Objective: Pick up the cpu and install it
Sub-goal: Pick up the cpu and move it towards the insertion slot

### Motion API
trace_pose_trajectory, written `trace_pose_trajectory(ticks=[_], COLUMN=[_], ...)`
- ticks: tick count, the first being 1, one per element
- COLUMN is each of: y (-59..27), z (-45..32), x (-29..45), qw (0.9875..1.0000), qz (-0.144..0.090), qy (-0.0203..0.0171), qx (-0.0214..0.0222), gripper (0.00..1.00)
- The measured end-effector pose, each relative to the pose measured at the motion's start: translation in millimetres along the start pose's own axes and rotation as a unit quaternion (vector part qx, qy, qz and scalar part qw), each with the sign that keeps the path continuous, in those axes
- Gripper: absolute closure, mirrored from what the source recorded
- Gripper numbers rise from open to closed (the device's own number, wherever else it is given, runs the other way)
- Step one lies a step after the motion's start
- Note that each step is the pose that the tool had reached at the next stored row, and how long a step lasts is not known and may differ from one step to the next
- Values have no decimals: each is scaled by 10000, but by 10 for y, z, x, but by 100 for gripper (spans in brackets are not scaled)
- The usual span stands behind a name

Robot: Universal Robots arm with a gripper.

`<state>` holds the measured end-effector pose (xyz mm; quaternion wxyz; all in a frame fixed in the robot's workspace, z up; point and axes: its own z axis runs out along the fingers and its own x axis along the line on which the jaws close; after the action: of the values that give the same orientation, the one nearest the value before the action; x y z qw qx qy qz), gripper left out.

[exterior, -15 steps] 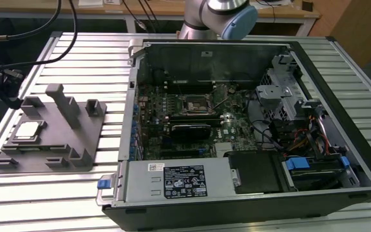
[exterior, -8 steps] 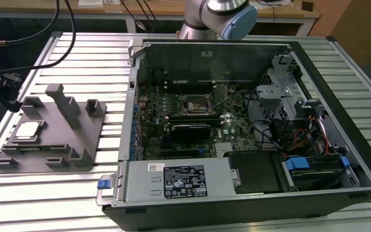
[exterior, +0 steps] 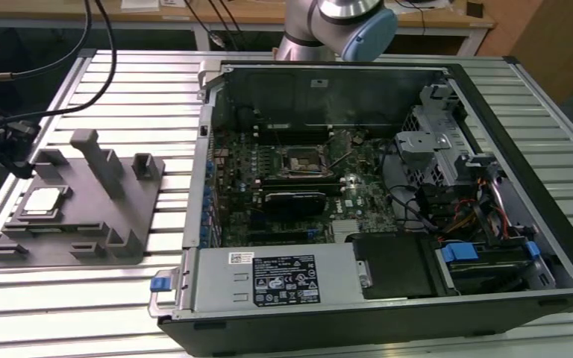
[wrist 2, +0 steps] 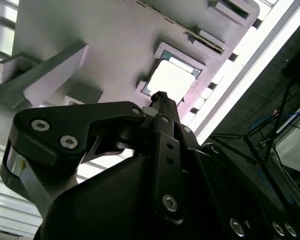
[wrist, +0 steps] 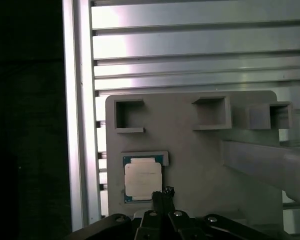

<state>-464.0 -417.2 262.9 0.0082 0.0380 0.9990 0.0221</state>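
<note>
— Cpu (exterior: 42,201): where is it kept, and why there?
— It is seated flat, silver top upward, in a shallow recess of the grey fixture (exterior: 72,224). In the exterior view this is at nine o'clock from the open computer case (exterior: 366,313), well apart from the socket (exterior: 304,159). Probably it is kept square so, for taking from above.
— And the gripper (wrist: 162,192)?
— It is held at one edge of the cpu with the jaws together and nothing clamped. It is not touching the cpu.
</note>
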Motion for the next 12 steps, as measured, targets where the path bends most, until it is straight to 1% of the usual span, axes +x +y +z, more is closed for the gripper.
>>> trace_pose_trajectory(ticks=[3,8,12], y=[-13,-31,-48], z=[33,67,119], x=[8,30,46], qw=[10000,10000,10000], qz=[1,0,0], qy=[0,0,0], qx=[0,0,0], gripper=[89,89,89])
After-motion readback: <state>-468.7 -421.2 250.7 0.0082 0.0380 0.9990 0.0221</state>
